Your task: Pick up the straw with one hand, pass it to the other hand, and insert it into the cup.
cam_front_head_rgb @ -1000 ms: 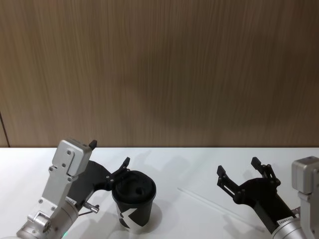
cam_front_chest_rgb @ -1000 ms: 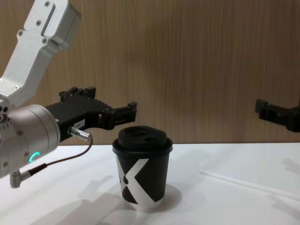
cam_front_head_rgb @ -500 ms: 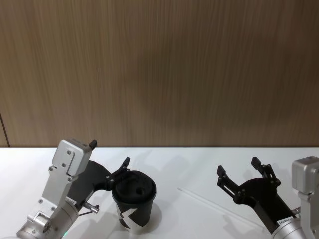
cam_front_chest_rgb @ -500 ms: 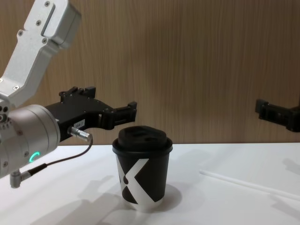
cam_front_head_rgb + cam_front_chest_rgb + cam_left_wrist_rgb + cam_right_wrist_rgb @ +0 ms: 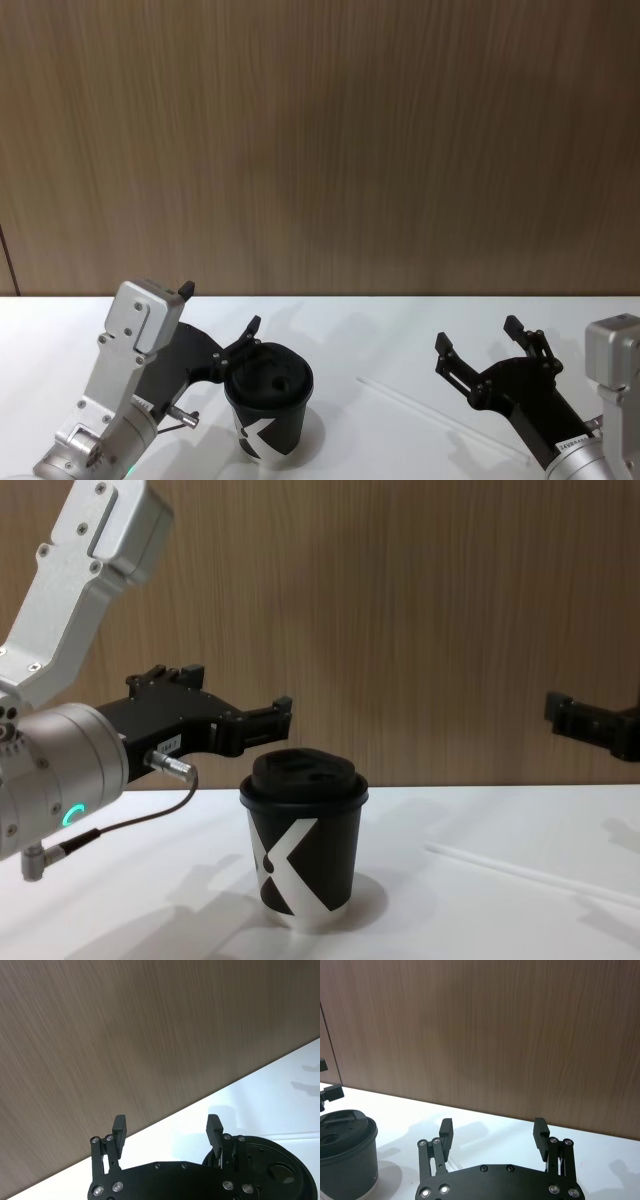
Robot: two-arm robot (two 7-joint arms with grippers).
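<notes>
The straw (image 5: 400, 394) lies flat on the white tabletop (image 5: 400, 325) at about 3 o'clock from the cup (image 5: 268, 400), apart from it and touched by neither gripper. The right gripper (image 5: 478, 335) hangs above the tabletop farther out toward 3 o'clock, near the straw, its fingers spread wide with nothing between them. The left gripper (image 5: 220, 307) sits at about 10 o'clock from the cup, close behind its top, and its fingers are likewise spread and empty.

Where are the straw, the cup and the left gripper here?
straw (image 5: 520, 869): chest view, middle of its length.
cup (image 5: 305, 865): chest view, its side wall.
left gripper (image 5: 166, 1124): left wrist view, midway between its fingertips.
</notes>
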